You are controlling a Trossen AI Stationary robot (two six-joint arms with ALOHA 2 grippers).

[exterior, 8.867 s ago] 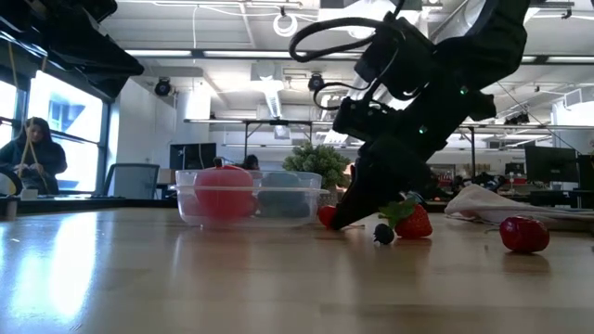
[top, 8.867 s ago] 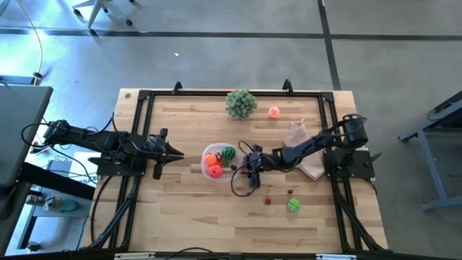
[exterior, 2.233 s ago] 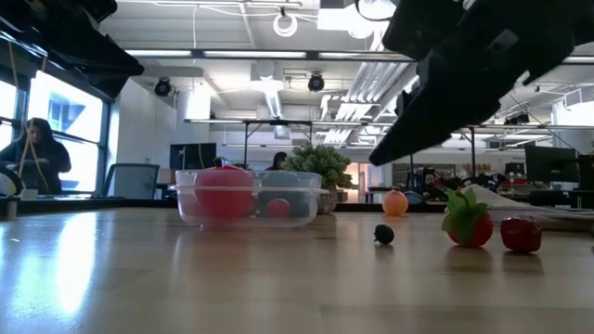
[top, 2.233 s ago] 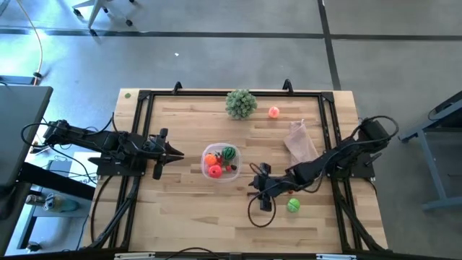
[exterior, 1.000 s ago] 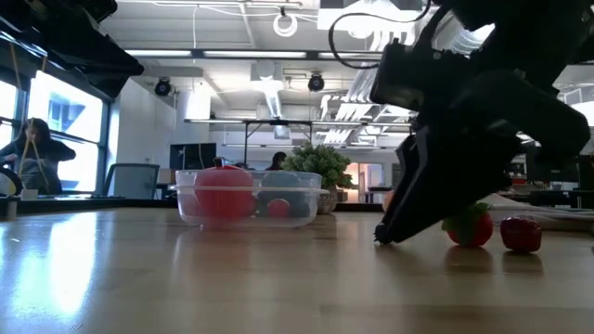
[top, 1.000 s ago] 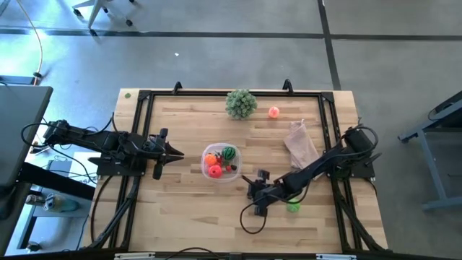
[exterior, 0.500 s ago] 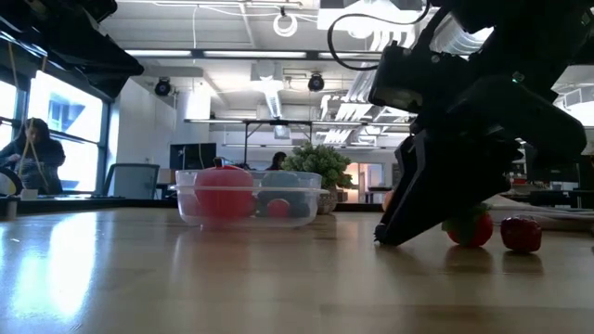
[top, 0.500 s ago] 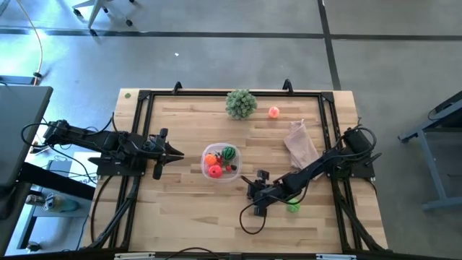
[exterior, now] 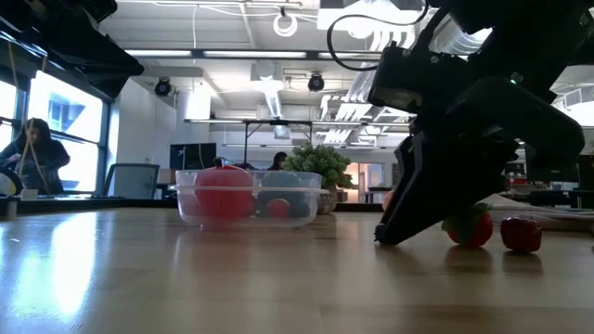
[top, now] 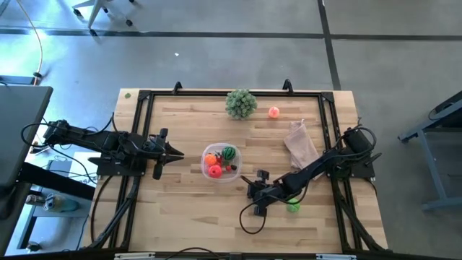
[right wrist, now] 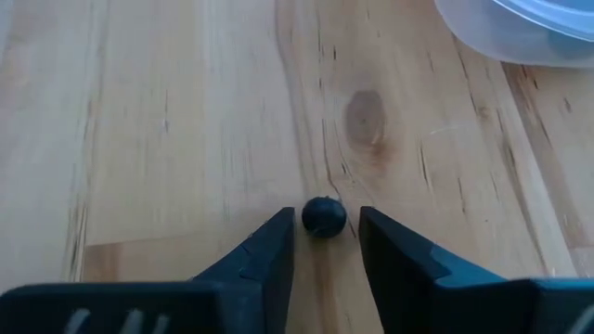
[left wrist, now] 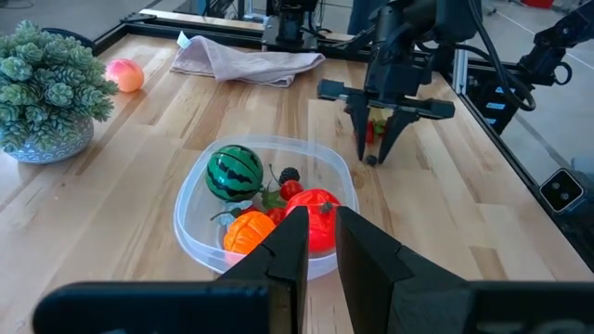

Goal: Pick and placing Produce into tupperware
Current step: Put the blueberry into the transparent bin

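My right gripper [right wrist: 323, 243] is down on the worktop [right wrist: 167, 121] beside the tupperware [right wrist: 520, 28], fingers spread either side of a dark berry [right wrist: 324, 217]. It looks tiny, round, light and liable to roll, so I'd pinch across its middle. Two seconds ago that gripper hung higher.

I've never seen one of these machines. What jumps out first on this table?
The right gripper reaches down to the wood, its fingers either side of a tiny dark berry. Mid-table, the clear tupperware already holds bright toy fruit, including a striped green ball. A bushy green ball sits at the far edge.
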